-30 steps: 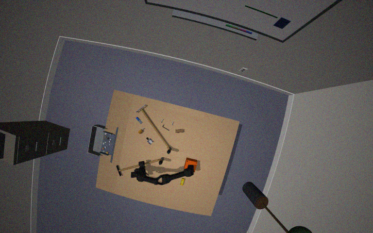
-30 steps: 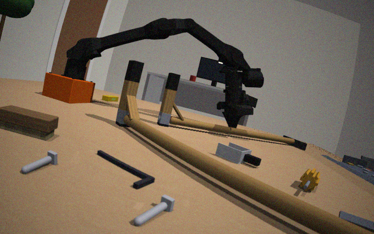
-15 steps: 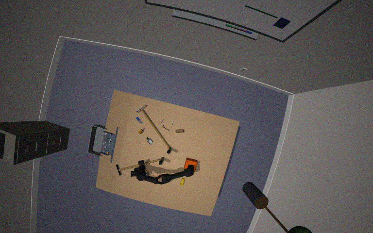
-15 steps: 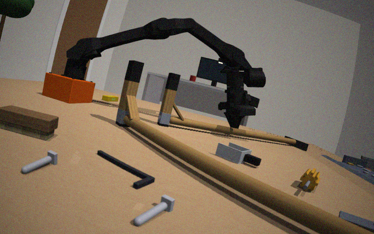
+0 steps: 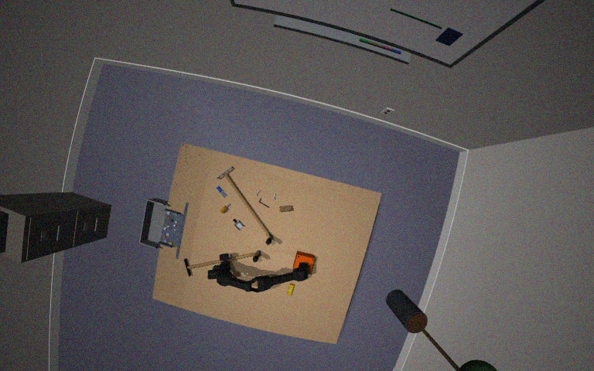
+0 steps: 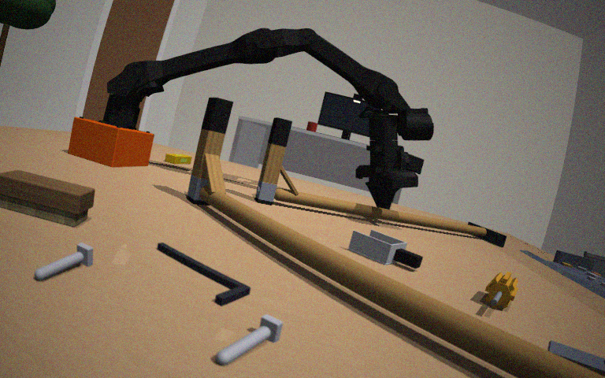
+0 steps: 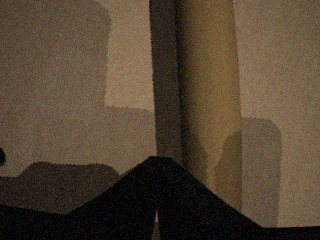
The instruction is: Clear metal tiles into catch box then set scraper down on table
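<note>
My gripper (image 5: 223, 257) (image 6: 382, 206) (image 7: 160, 159) points down, shut and empty, just above or beside the handle of a long wooden tool (image 5: 201, 263) (image 6: 321, 201) (image 7: 209, 60) with a dark crosswise head. A second long wooden tool (image 5: 248, 203) (image 6: 312, 244) has a grey crosswise head; both lie on the table with a black-topped upright at the near end. I cannot tell for certain which is the scraper. The steel plate (image 6: 542, 262) holds several small tiles (image 5: 170, 226), pale, orange and dark. The catch box (image 5: 142, 225) is at the plate's far end. Tiles inside the box cannot be made out.
A brown block (image 5: 285, 209) (image 6: 44, 191), an L-shaped key (image 6: 196, 265), two bolts (image 6: 61, 265) (image 6: 245, 342), a grey clip-like piece (image 5: 238, 224) (image 6: 376, 249), a yellow-orange piece (image 5: 223, 209) (image 6: 502, 289) and a blue-ended piece (image 5: 221, 191) lie about. A yellow block (image 5: 291, 289) (image 6: 177, 158) lies near the orange base (image 5: 302, 256) (image 6: 111, 144).
</note>
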Controlling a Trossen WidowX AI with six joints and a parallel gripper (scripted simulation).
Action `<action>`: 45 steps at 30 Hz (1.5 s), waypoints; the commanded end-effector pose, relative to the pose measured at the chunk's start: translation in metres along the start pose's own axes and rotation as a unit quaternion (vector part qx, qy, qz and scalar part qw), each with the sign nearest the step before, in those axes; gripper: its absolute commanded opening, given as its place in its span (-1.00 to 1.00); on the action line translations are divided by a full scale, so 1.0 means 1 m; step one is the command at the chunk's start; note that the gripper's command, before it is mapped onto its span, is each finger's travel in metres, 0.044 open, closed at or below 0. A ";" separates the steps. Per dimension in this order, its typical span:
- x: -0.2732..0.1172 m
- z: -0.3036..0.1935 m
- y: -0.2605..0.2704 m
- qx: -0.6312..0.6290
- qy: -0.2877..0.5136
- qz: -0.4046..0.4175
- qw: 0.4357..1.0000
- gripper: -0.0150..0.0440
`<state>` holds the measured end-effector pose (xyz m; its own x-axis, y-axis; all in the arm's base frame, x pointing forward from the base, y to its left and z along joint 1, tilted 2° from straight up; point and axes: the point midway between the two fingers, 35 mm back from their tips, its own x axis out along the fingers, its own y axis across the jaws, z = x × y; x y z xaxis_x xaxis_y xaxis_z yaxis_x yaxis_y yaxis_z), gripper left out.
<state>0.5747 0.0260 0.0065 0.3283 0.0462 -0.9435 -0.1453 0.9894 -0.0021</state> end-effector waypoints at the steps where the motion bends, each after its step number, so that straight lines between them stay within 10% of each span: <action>1: 0.001 0.001 -0.009 0.002 -0.003 -0.003 1.000 -0.49; 45: -0.025 0.012 -0.035 -0.001 -0.029 -0.008 1.000 -0.49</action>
<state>0.5827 -0.0084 0.0168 0.3661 0.0396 -0.9297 -0.1430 0.9896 -0.0141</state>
